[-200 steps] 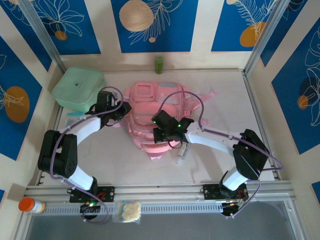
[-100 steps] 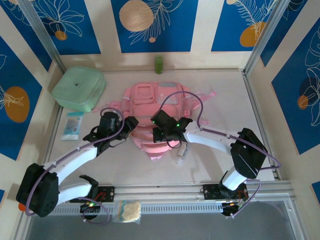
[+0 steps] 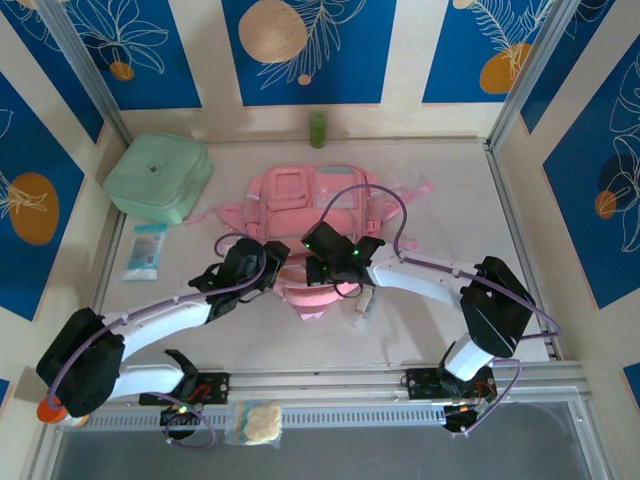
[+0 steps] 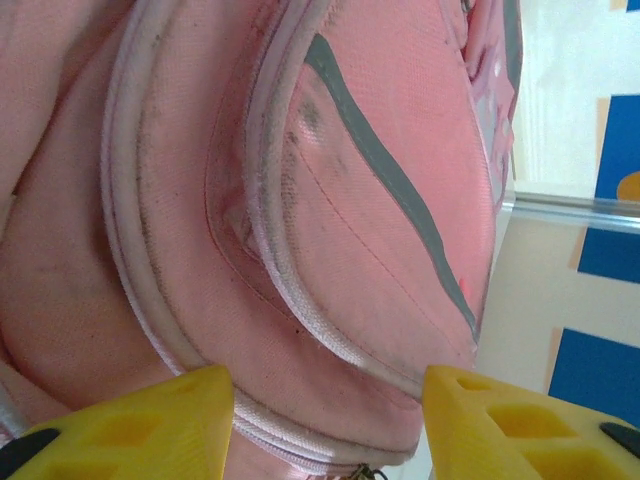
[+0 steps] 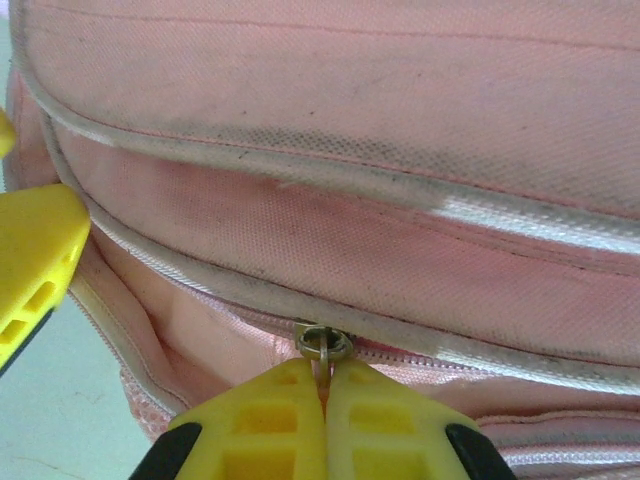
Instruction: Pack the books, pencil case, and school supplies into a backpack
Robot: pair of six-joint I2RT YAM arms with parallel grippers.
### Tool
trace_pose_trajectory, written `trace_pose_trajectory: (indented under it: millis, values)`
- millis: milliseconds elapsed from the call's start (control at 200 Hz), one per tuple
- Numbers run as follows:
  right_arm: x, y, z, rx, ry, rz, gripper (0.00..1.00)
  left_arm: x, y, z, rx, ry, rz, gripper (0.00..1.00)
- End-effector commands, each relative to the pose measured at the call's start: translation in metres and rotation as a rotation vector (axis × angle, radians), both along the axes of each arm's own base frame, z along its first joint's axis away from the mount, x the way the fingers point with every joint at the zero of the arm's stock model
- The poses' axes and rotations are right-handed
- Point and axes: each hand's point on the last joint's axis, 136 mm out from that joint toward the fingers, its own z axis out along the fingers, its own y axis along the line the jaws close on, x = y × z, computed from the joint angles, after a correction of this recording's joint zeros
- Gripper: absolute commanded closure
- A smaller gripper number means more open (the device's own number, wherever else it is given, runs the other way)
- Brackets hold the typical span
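From above, the large soft pink fabric backpack (image 3: 300, 205) lies flat, front pockets up, in the middle of the table. Its long axis runs from the near edge toward the far wall, and its top, zippered end seems to point back at the arm bases. Both arms reach to that near end: the left gripper (image 3: 272, 270) is at its left corner and the right gripper (image 3: 315, 270) just beside it. At the left wrist, the two yellow fingers (image 4: 140, 425) stand about half open with nothing between them. The backpack's (image 4: 330, 200) piped seam curves just ahead of the gap, perhaps touching. At the right wrist, the right gripper (image 5: 325, 390) is pressed fully closed on the small metal zipper pull (image 5: 323, 345). The pull sits on the zip line along the backpack's (image 5: 400, 90) edge, and one finger of the left gripper (image 5: 30, 270) waits at the left. The step in hand looks like unzipping the main compartment so that packing can start. Next, the left fingers probably need to pinch the seam as an anchor while the right draws the pull along the curved track.
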Motion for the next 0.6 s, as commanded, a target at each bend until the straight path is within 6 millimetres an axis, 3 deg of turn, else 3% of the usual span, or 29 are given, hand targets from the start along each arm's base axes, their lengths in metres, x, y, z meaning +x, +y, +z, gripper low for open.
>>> trace_pose_trajectory:
  millis: [0,430,595]
  values:
    - [0.002,0.0,0.007,0.025,-0.031,-0.014,1.0,0.003,-0.001,0.003,-0.019,0.008,0.074,0.49]
    - [0.001,0.006,0.003,0.02,-0.034,-0.004,1.0,-0.008,-0.001,-0.017,-0.009,0.076,0.129,0.47]
    - [0.001,0.008,0.001,0.014,-0.037,-0.002,1.0,-0.002,-0.012,-0.019,0.01,0.085,0.113,0.56]
